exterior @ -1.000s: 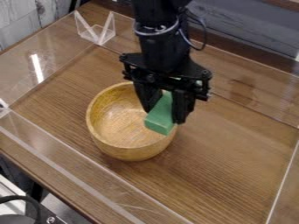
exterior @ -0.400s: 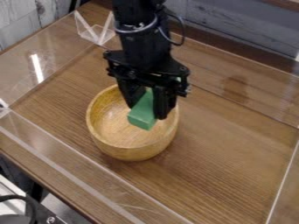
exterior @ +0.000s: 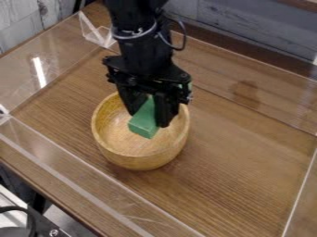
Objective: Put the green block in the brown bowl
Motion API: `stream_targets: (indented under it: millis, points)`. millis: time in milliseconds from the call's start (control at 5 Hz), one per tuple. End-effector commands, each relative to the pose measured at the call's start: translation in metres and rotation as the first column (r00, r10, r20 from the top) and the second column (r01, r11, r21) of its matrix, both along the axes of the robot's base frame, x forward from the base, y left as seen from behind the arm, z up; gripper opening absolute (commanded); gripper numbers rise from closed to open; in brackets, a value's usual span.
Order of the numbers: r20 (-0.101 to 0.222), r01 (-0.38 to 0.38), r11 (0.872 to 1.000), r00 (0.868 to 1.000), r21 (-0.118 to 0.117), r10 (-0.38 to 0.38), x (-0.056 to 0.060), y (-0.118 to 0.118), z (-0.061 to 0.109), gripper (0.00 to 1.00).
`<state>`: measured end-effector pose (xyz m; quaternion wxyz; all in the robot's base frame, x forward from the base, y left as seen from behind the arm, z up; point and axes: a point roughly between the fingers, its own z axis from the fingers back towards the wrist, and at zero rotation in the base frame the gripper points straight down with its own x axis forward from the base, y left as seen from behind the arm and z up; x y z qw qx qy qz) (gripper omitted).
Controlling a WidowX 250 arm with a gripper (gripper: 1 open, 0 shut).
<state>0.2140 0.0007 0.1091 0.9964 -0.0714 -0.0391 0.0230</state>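
Leftward came the green block (exterior: 145, 118), carried in from the brown bowl's (exterior: 102, 150) right side!
The gripper (exterior: 140, 100) was closed on its upper end, letting the bar hang over the bowl's hollow, presumably ready for release.

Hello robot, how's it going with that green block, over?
End effector shut on green block. Block over brown bowl, release not yet made. Nothing seen blocking the bowl.
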Motion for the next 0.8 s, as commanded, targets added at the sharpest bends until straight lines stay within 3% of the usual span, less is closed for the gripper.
stream_targets:
  millis: [0, 600]
  points:
    - [0.029, 0.000, 1.000, 1.000, 0.001, 0.000, 0.0049, 0.0042, 0.0014, 0.00]
    - [0.021, -0.005, 1.000, 1.000, -0.003, 0.005, 0.0082, 0.0116, -0.0085, 0.00]
